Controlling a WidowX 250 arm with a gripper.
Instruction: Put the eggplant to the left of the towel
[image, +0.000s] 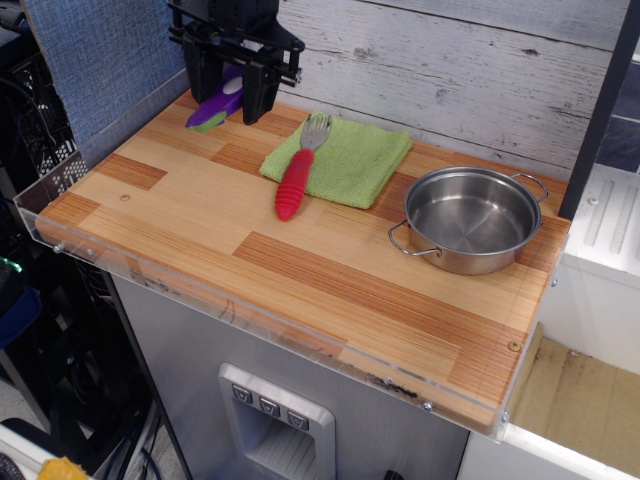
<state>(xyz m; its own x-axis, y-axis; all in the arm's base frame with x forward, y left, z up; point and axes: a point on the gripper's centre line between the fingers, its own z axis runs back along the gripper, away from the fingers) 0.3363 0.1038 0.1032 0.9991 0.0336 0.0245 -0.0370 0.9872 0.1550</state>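
Observation:
My black gripper (232, 97) is at the back left of the wooden table, left of the towel. It is shut on the purple eggplant (220, 102), which lies tilted between the fingers with its grey-white spot up and its green stem end pointing down-left. The eggplant hangs a little above the table top. The lime-green towel (350, 158) lies folded at the back middle, to the right of the gripper and apart from it.
A red-handled fork (296, 176) lies across the towel's left edge. A steel pot (472, 217) stands at the right. A dark post stands behind the gripper. A clear acrylic rim (90, 150) runs along the table's left and front edges.

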